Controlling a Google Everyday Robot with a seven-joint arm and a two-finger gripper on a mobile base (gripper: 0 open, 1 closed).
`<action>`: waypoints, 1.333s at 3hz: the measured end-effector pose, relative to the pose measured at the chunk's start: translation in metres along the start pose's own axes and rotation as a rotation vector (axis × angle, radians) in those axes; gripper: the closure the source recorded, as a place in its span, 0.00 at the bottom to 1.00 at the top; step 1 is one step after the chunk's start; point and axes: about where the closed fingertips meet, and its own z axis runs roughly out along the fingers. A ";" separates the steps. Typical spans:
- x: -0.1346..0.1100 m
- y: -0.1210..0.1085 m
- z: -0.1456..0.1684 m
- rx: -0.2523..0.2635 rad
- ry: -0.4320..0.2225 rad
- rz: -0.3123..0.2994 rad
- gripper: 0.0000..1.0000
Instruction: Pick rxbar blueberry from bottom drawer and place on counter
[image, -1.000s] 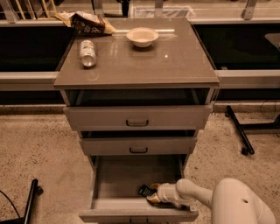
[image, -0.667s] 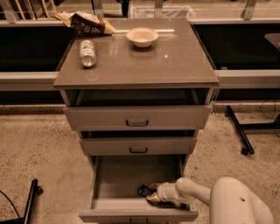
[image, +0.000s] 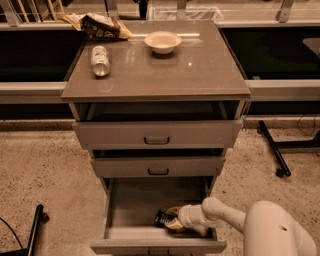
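Observation:
The bottom drawer (image: 130, 205) is pulled far out. A small dark bar, the rxbar blueberry (image: 163, 219), is held in my gripper, just off the drawer floor at the front right. My gripper (image: 173, 220) reaches in from the right, low inside the drawer, right at the bar; its tan fingertips sit against the bar's right end. The white arm (image: 225, 215) runs back to the lower right. The glossy grey-brown counter (image: 165, 70) tops the cabinet.
On the counter lie a soda can (image: 100, 53) on its side at the left, a brown-and-yellow snack bag (image: 97, 24) at the back left and a white bowl (image: 162, 42) at the back middle. The two upper drawers (image: 157, 135) stand slightly open. A black stand leg (image: 272, 150) is on the floor to the right.
My gripper and arm have shifted slightly left inside the drawer, closer onto the bar. The bar has moved up with my gripper, off the drawer floor.

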 end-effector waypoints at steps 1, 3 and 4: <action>-0.069 0.002 -0.052 -0.020 -0.115 -0.129 1.00; -0.203 0.012 -0.169 -0.198 -0.285 -0.314 1.00; -0.242 0.025 -0.224 -0.208 -0.305 -0.401 1.00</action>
